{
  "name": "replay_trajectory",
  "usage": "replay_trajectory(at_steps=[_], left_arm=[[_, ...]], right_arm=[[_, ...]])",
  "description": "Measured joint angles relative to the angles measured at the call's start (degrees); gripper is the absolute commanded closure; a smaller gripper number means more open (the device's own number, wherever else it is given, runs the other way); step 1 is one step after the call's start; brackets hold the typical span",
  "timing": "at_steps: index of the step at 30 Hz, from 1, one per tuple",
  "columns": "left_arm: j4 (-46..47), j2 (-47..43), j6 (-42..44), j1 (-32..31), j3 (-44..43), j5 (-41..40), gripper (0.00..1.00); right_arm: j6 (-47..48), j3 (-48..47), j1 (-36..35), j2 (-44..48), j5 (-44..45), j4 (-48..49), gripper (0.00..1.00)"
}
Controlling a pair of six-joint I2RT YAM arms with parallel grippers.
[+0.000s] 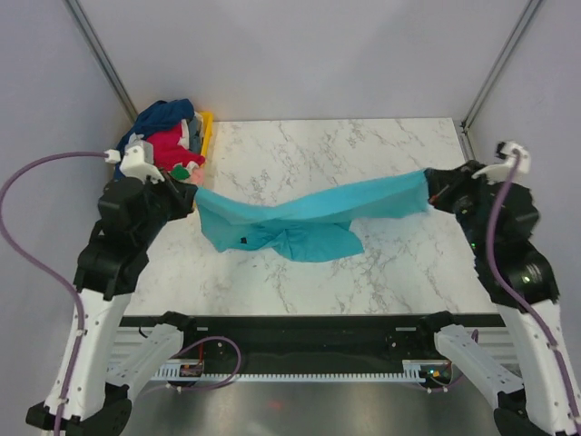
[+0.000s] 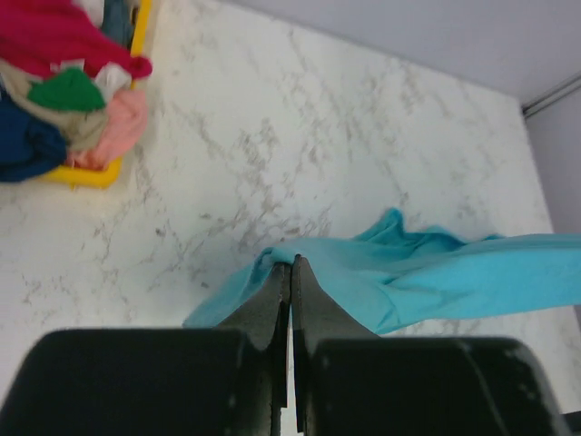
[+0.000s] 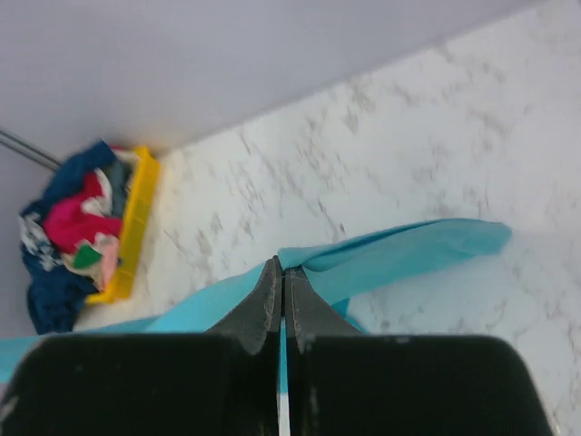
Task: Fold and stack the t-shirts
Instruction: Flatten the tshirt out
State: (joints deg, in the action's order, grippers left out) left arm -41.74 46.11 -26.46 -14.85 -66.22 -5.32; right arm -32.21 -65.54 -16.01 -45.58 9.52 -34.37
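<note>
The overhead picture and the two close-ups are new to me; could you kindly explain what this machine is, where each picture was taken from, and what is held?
This is a robot with two arms bolted at the near edge of a white marble-patterned table. The wide picture comes from a fixed camera above and behind them: left arm on the left, right arm on the right. Each close-up comes from a camera on one wrist, looking past that arm's black jaws. Both pairs of jaws are shut on one plain turquoise cloth t-shirt, an end each, its bunched middle sagging low. In the far left corner, a yellow plastic tray holds a heap of other shirts, red, navy and more.
</note>
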Motion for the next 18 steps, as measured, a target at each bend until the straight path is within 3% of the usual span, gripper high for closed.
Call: replay_trajectory(at_steps=[5, 10, 18], left_arm=[[-0.07, -2.56, 4.90, -0.02, -15.13, 2.97, 0.98], [0.55, -5.11, 8.17, 0.00, -27.93, 6.62, 0.98], [7.98, -9.11, 10.03, 0.04, -37.18, 15.41, 0.98]], right_arm=[[3.98, -15.13, 0.00, 7.41, 4.09, -2.99, 1.00], [6.36, -24.22, 0.00, 13.60, 7.91, -5.33, 1.00], [8.72, -32.17, -0.02, 17.33, 15.13, -8.09, 1.00]])
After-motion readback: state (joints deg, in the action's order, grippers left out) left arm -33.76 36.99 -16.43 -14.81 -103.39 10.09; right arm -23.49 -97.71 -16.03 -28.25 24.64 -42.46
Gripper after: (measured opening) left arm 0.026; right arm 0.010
